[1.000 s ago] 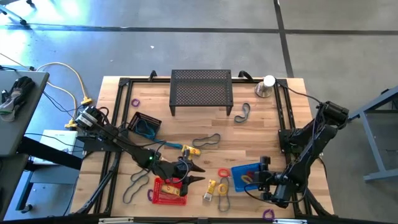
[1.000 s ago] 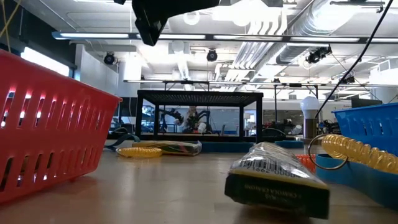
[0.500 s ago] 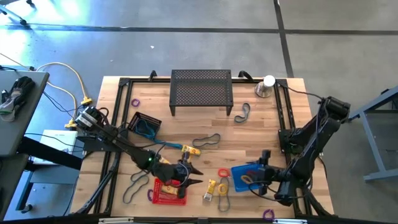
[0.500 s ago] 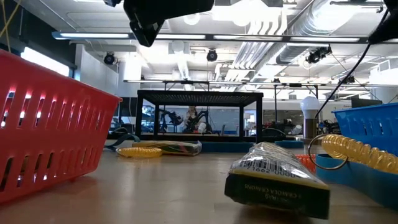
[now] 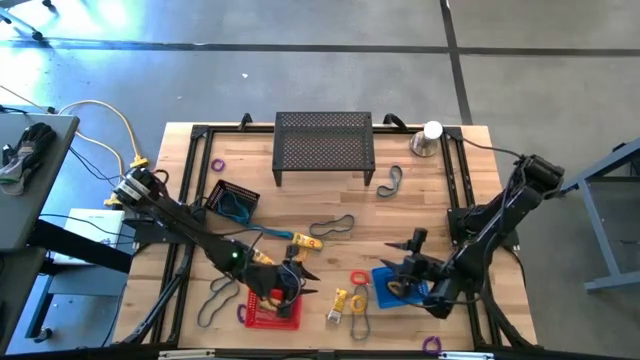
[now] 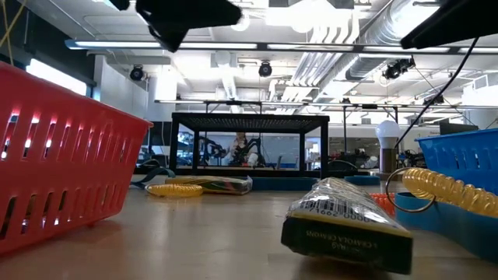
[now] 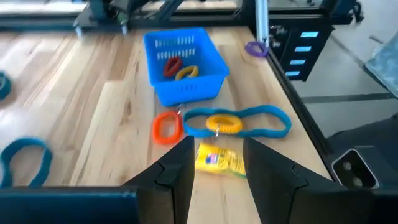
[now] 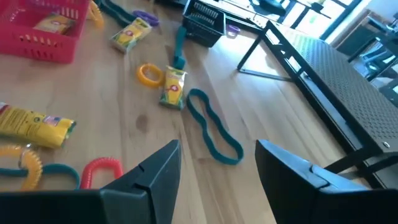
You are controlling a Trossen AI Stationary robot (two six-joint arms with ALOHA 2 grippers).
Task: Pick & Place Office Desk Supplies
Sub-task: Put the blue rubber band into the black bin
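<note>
The left tool (image 5: pixel 297 283), fingers apart and empty, hangs over the red basket (image 5: pixel 270 309); the right tool (image 5: pixel 412 253), likewise apart, is above the blue basket (image 5: pixel 385 274).

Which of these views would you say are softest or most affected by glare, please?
Left wrist view: soft throughout, the yellow packet between the left arm's fingers smeared. Low view: bright ceiling lights flare, and the nearby red basket is blurred. High view: a blue-white glare patch on the floor at upper left; the table is evenly lit. Right wrist view: fairly clear, slightly soft.
</note>
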